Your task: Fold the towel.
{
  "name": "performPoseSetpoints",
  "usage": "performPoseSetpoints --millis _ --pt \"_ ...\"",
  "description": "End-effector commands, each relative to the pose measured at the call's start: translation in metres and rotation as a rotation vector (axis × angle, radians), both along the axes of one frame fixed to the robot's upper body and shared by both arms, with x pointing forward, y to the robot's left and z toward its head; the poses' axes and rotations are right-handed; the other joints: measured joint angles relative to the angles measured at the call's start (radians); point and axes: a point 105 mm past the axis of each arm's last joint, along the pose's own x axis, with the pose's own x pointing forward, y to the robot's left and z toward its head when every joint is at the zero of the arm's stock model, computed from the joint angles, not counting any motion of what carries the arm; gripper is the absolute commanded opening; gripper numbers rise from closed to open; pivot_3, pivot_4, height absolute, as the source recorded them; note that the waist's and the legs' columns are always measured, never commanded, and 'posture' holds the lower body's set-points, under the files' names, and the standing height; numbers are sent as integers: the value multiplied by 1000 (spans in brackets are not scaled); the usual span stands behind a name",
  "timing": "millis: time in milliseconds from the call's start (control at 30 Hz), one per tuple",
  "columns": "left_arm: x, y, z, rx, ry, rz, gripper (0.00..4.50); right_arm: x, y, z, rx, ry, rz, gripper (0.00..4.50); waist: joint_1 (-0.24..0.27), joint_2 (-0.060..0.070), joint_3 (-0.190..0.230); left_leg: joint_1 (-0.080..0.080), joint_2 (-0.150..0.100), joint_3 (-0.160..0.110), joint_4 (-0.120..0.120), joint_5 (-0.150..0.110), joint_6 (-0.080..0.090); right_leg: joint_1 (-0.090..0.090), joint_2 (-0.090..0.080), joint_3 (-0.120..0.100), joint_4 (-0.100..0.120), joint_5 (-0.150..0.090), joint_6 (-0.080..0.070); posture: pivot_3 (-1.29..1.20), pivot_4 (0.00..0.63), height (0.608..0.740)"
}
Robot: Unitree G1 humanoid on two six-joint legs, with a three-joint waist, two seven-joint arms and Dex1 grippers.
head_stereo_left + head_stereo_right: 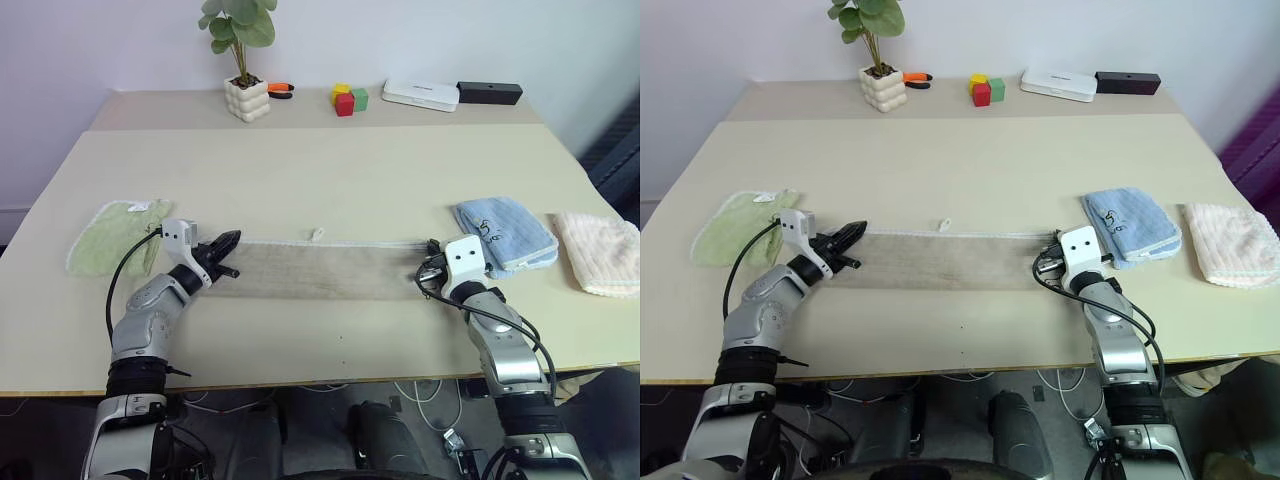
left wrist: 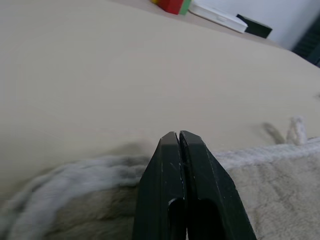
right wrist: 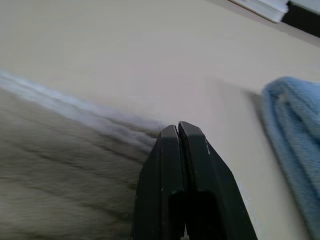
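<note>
The beige-tan towel (image 1: 320,268) lies as a long narrow strip across the near middle of the table, its whitish edge on the far side. A small white loop (image 1: 318,234) sticks out from that edge. My left gripper (image 1: 230,240) points level at the strip's far left corner, shut, with the edging (image 2: 100,170) bunched right at its tips. At the far right corner is my right gripper (image 1: 432,247), also shut, and the towel's white edge (image 3: 85,115) runs up to its tips. Each corner seems pinched; the cloth between the fingers is hidden.
A folded light green towel (image 1: 115,235) lies left of my left arm. A folded light blue towel (image 1: 505,232) and a pale pink one (image 1: 600,250) lie to the right. At the back stand a potted plant (image 1: 245,95), coloured blocks (image 1: 349,98), a white box (image 1: 420,94) and a black box (image 1: 489,93).
</note>
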Motion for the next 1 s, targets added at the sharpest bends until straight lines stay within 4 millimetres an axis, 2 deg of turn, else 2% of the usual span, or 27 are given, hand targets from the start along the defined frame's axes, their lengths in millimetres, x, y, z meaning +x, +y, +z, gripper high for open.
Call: performPoseSetpoints --millis 33,133,167,200,233,300,367,400,433,467,633,700,867,1000 --pt "2 13 11 -26 -15 44 17 1 -2 20 105 -42 46 0 -1 0 0 0 0 0 0 0 0 0 0 0 0 0 0 0 150 740" --pt "-5 7 26 -85 -31 -65 0 -7 21 49 299 -85 239 806 -3 0 0 0 0 0 -1 0 0 0 0 0 0 0 0 0 150 740" --pt "-7 5 29 -88 -34 -100 529 -10 29 58 314 -95 303 1317 -5 0 0 0 0 0 -1 0 0 -1 0 0 0 0 0 0 150 740" --pt "-9 4 36 -85 -49 -126 787 -15 36 67 315 -108 373 1755 -5 0 0 0 0 0 -1 0 0 -1 0 0 0 0 0 0 150 740" --pt "-10 3 43 -92 -65 -149 1285 -20 41 75 322 -117 423 2307 -5 0 0 0 1 0 -1 0 0 -1 1 0 0 0 0 0 150 740" --pt "-12 -2 62 -60 -110 -193 2272 -24 39 89 327 -124 470 3312 -3 0 0 -1 1 0 -1 0 0 -1 0 0 0 0 0 0 150 740" --pt "-17 -7 76 -46 -141 -257 3295 -28 33 92 330 -96 488 4302 2 0 0 -1 0 0 0 0 0 -1 0 0 0 0 0 0 150 740" --pt "-18 -8 80 -46 -149 -278 3768 -31 30 92 333 -83 494 4500 6 0 0 -1 0 0 0 0 0 0 0 -1 -1 0 0 0 150 740" --pt "-20 -9 85 -38 -166 -309 4282 -34 27 91 350 -67 497 4500 5 0 0 -1 0 0 0 0 0 0 0 -1 -1 -1 -1 0 150 740" --pt "-25 -11 90 -32 -170 -362 4441 -42 24 85 333 -38 502 4500 6 0 0 -1 0 0 0 0 0 0 0 -1 -1 -1 -2 0 150 740" --pt "-39 -11 98 40 -173 -521 4441 -68 10 76 344 41 506 4500 -1 0 0 -1 0 0 -2 0 0 -1 0 -1 -1 -2 -3 0 150 740" --pt "-43 -9 102 19 -171 -567 4441 -78 7 72 401 103 508 4500 -3 0 0 -1 0 0 -2 0 0 -1 0 -1 -1 -2 -3 0 150 740" --pt "-57 -16 103 38 -190 -736 4441 -106 7 61 785 260 455 4500 1 0 0 -1 1 0 -2 0 0 -1 0 -1 -2 -2 -4 0 150 740" --pt "-59 -18 103 31 -196 -795 4441 -118 -1 48 937 301 313 4500 1 0 1 -2 1 -1 -1 0 0 -1 -1 -1 -2 -3 -6 0 150 740"
